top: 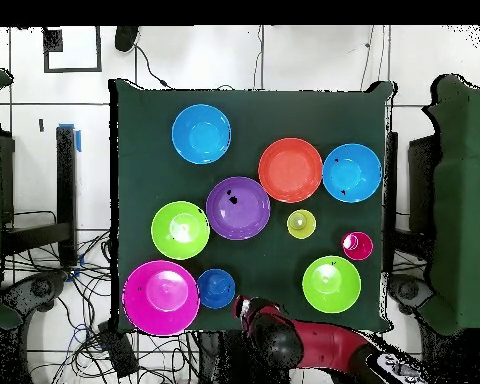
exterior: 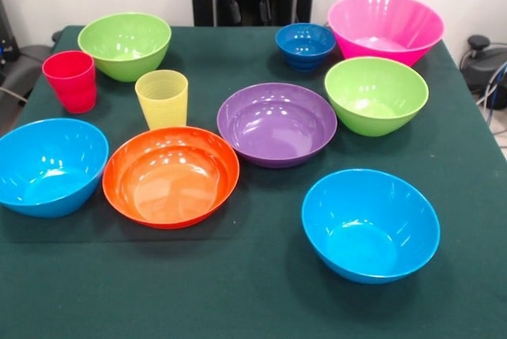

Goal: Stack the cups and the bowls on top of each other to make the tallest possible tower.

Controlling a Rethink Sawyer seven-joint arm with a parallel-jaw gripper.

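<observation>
Nothing is stacked yet: all ten pieces sit apart and mouth-up on the dark green cloth-covered table (exterior: 261, 291), so the tower has still to be started. In the front view, the glossy big pink plastic bowl (exterior: 386, 28) stands far right, with the small dark blue plastic bowl (exterior: 305, 44) just beside it on the left. One lime green plastic bowl (exterior: 375, 94) sits right of the shallow purple plastic bowl (exterior: 276, 123); the other lime green bowl (exterior: 124, 45) is far left, near the small red plastic tumbler (exterior: 71, 80) and the ridged translucent yellow tumbler (exterior: 162, 98). The shallow orange plastic bowl (exterior: 171, 176) lies near centre-left, flanked by one light blue plastic bowl (exterior: 49, 166) at the left edge and another light blue bowl (exterior: 370, 223) near right. This spread probably leaves each rim free for a grasp. The red and black gripper (exterior: 244, 8) hangs drawn back at the far edge, holding nothing; its claw is apart.
</observation>
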